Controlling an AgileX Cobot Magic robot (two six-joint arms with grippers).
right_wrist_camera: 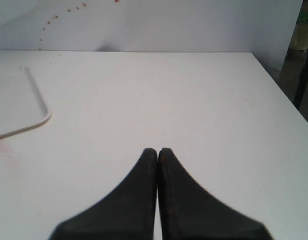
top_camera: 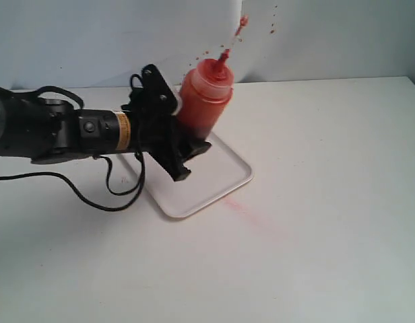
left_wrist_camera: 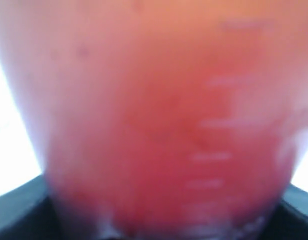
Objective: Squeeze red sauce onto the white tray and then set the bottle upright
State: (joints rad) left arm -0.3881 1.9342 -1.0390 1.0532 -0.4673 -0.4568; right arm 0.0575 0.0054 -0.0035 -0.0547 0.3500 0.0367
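My left gripper (top_camera: 188, 133) is shut on the red-tinted squeeze bottle (top_camera: 205, 97), holding it nearly upright above the white tray (top_camera: 214, 182), nozzle tilted up to the right. A streak of red sauce squirts out above the nozzle. In the left wrist view the bottle (left_wrist_camera: 159, 125) fills the picture as a red blur. I can make out no red sauce on the tray's visible part; the gripper hides much of it. My right gripper (right_wrist_camera: 157, 151) is shut and empty over bare table, with the tray's corner (right_wrist_camera: 24, 107) off to one side.
A faint red smear (top_camera: 236, 204) marks the table beside the tray's near edge. Red specks (top_camera: 273, 27) dot the back wall. The table's edge and a dark stand (right_wrist_camera: 301, 65) show in the right wrist view.
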